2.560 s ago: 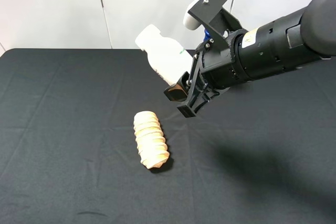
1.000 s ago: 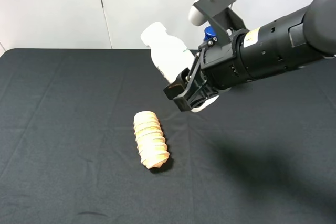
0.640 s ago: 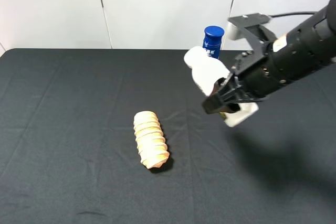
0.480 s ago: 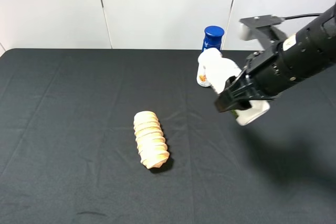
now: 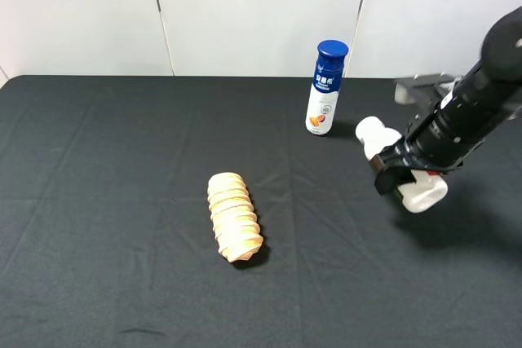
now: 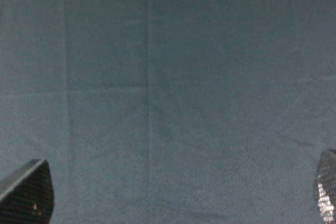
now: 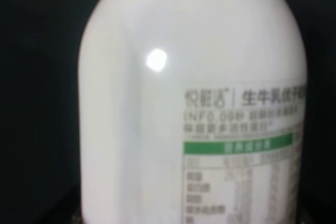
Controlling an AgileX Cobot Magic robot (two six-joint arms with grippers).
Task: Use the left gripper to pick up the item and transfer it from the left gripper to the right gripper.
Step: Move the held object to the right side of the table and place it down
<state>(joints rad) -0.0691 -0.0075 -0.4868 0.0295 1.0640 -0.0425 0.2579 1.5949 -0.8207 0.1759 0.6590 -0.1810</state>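
A white plastic bottle (image 5: 426, 191) with a green-and-white label lies tilted in my right gripper (image 5: 401, 170), low over the black table (image 5: 98, 160) at the right. The jaws are shut on its body. In the right wrist view the bottle (image 7: 189, 103) fills the frame and hides the fingers. I cannot tell whether the bottle touches the table. My left gripper (image 6: 176, 192) shows only in the left wrist view. Its fingertips (image 6: 26, 195) stand wide apart over bare black cloth, open and empty. The left arm is out of the exterior view.
A blue-capped white drink bottle (image 5: 326, 87) stands upright at the back, left of my right gripper. A tan ridged bread roll (image 5: 234, 216) lies near the table's middle. White wall panels stand behind the table.
My right arm has swung from the table's middle to the right and down, carrying the white bottle. This uncovered the blue-capped bottle behind. The roll has not moved.
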